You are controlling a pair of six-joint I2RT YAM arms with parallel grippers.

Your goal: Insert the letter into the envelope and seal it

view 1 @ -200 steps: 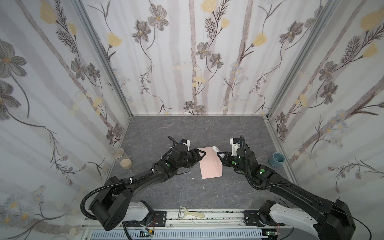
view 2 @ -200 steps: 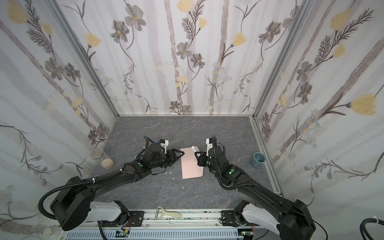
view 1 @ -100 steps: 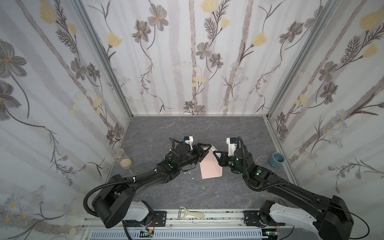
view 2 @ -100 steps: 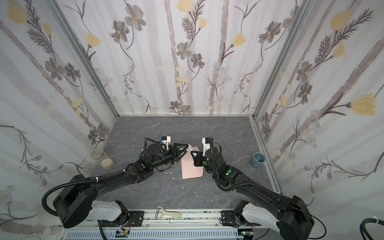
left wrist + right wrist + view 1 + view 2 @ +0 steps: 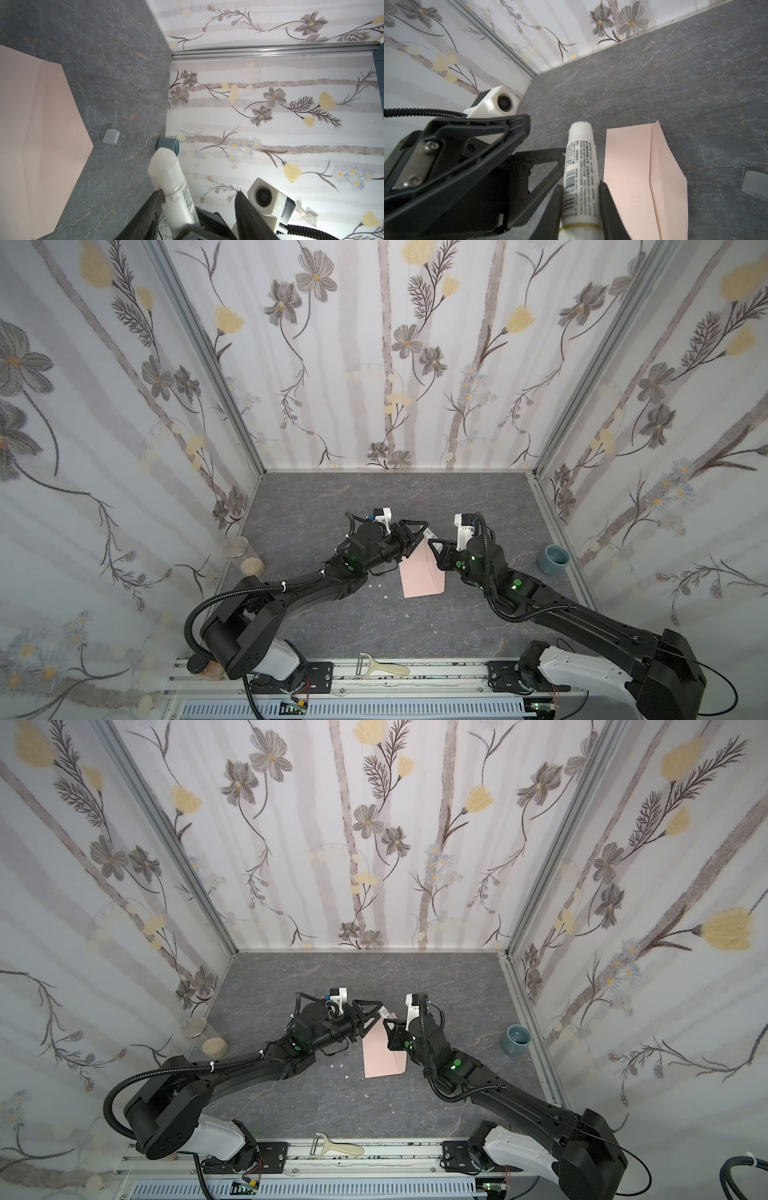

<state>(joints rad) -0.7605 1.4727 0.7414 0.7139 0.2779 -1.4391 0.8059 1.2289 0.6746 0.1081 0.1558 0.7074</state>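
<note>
The pale pink envelope (image 5: 420,577) (image 5: 383,1057) lies flat mid-table, its triangular flap (image 5: 664,166) open. The letter is not in view. My right gripper (image 5: 581,207) (image 5: 434,548) is shut on a white glue-stick tube (image 5: 580,164) and holds it over the envelope's far end. My left gripper (image 5: 199,199) (image 5: 415,534) stands open at the tube's uncapped tip (image 5: 166,164). One of its fingers (image 5: 156,200) touches the tube, while the other stays well clear. In both top views the two grippers meet above the flap.
A clear cap (image 5: 111,136) (image 5: 756,185) lies on the table to the right of the envelope. A blue cup (image 5: 552,559) stands by the right wall. A glass jar (image 5: 237,547) and a round lid (image 5: 251,567) are by the left wall. A peeler (image 5: 382,668) rests on the front rail.
My left gripper has moved right, up to the tube's tip. My right gripper, still holding the tube, has shifted a little left towards it. The envelope has stayed put.
</note>
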